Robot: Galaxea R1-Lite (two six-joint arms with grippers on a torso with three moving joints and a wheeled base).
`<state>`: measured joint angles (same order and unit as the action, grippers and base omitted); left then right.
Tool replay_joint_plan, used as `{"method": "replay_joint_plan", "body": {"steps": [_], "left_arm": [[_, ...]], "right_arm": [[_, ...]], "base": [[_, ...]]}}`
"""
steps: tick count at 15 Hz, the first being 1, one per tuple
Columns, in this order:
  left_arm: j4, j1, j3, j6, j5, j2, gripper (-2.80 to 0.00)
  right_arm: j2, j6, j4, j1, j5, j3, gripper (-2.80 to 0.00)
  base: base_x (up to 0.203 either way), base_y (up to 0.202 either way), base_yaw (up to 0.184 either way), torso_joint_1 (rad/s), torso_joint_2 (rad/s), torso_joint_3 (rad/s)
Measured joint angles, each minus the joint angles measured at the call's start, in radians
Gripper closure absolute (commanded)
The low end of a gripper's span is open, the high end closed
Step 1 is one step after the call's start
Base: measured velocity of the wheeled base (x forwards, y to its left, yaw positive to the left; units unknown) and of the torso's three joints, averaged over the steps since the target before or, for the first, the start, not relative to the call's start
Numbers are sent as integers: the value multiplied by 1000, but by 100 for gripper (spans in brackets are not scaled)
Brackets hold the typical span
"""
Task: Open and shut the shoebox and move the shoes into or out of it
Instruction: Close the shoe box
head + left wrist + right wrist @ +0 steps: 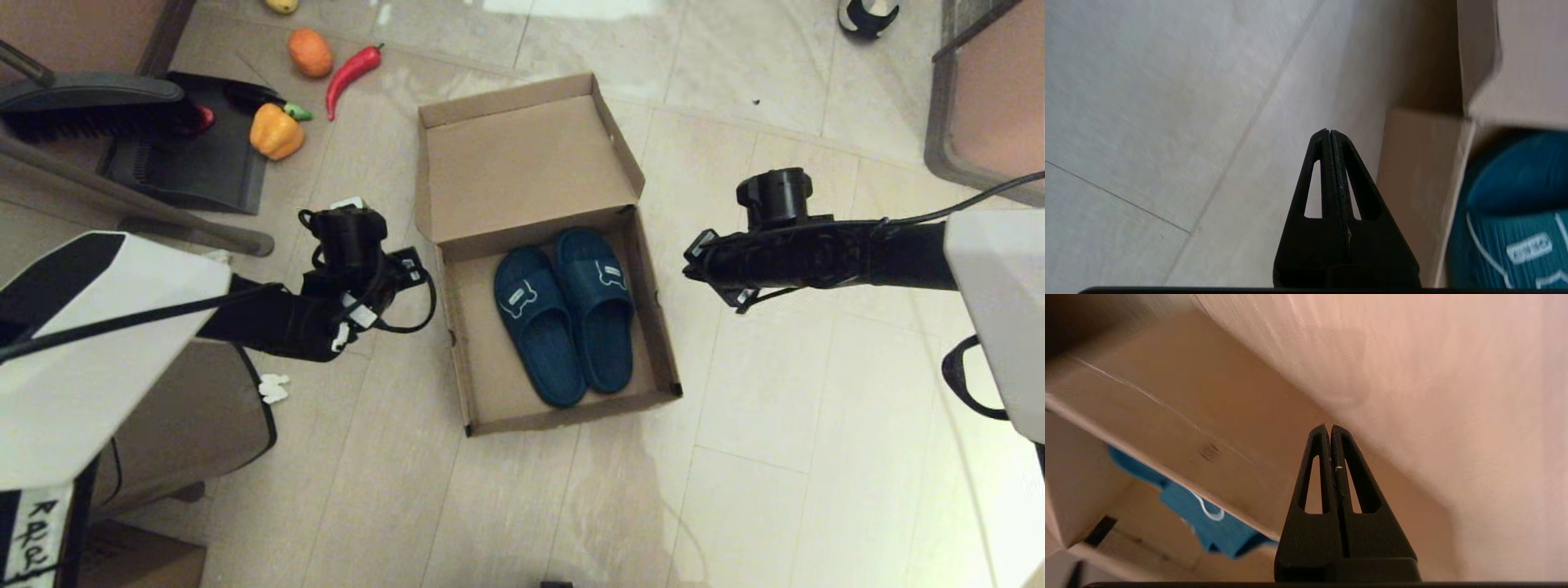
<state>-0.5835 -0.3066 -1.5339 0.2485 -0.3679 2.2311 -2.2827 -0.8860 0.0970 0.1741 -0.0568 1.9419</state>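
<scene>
The brown cardboard shoebox (482, 359) lies open on the tiled floor, its hinged lid (522, 163) folded back on the far side. Both dark teal slide sandals (563, 314) rest side by side inside it, white logos on their straps. My left gripper (1329, 132) hangs shut and empty just outside the box's left wall (1412, 183), with one sandal (1515, 212) showing over the rim. My right gripper (1329, 428) is shut and empty beside the box's right wall (1180, 428), and a sandal (1208, 522) shows beyond it. In the head view the left gripper (408, 265) and right gripper (694, 257) flank the box.
Toy vegetables lie at the back left: a red chilli (351, 75), an orange (310, 52) and a yellow pepper (276, 131). A black dustpan (196, 155) and brush (90, 106) sit beside them. A tan bin (180, 416) stands at my left.
</scene>
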Motion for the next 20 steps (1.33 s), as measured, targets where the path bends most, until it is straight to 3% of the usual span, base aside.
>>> {"method": "replay_joint_plan", "body": {"steps": [3,6,11,16,20], "left_arm": [[16,-27,2,1,1,13,0],[26,-47,42,0,-4,14,0],[18,-64,213,10,-8,-42,0],[13,-60,335,41,-9,-139,0],[13,-55,263,37,-7,-146,0]], "right_arm": [[-32,-91,93,36,-12,6,0],[-34,-130,141,65,-22,-20,0],[56,-165,152,115,-38,-211,0],[254,-158,95,105,-103,-452,0],[242,-99,-2,37,-105,-396,0]], "base": [[0,0,0,0,0,0],[0,0,0,0,0,0],[0,0,0,0,0,0],[0,0,0,0,0,0],[0,0,0,0,0,0]]}}
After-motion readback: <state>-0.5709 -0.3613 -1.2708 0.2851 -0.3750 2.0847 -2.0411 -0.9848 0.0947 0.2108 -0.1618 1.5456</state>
